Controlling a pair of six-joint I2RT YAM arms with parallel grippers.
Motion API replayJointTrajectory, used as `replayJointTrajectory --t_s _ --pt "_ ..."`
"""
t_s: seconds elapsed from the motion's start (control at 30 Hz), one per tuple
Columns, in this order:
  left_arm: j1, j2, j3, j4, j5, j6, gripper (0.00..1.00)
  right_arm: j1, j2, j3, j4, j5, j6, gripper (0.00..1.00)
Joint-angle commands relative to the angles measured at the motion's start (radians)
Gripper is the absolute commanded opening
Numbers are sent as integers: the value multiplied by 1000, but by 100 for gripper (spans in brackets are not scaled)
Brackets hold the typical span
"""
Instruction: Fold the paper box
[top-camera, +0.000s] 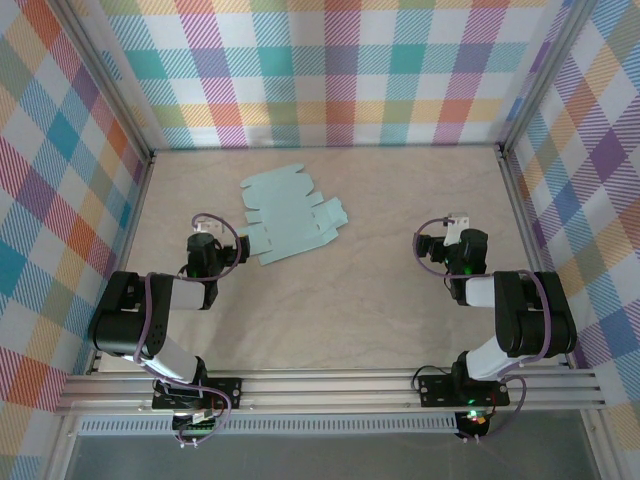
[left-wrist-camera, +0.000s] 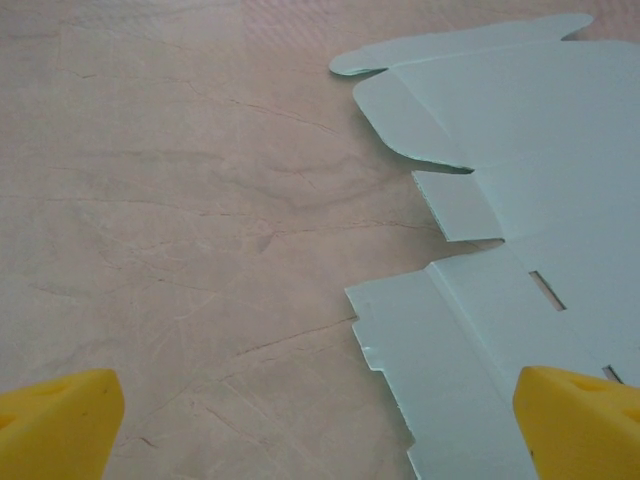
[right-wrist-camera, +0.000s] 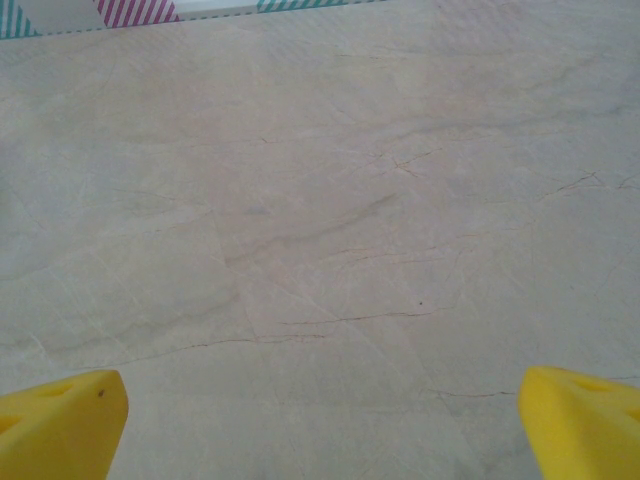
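Top external | arms (top-camera: 150, 310) folded low — left fingers (left-wrist-camera: 60, 425) spread by paper box (top-camera: 285, 215) | right fingers (right-wrist-camera: 580, 425) spread

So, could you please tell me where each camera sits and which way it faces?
Top external: above and behind the arms, facing down at the table; both arms show, with left gripper and right gripper.
Left wrist: on the left wrist, facing low across the table; its yellow fingertips show.
Right wrist: on the right wrist, facing across the table toward the checked wall; its yellow fingertips show.
Shared: top external and left wrist both show the paper box.
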Motion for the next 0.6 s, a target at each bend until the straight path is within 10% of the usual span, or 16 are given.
replayJointTrajectory --t_s 0.0,0.27,0.57 --pt "4 -51 35 -56 31 19 100 3 -51 30 -23 -22 -4 100" --pt "-125 -255 209 -538 -19 -41 100 14 -314 202 -540 -23 255 100" --pt "-165 -275 276 -531 182 -283 100 193 -172 332 -471 -301 730 100"
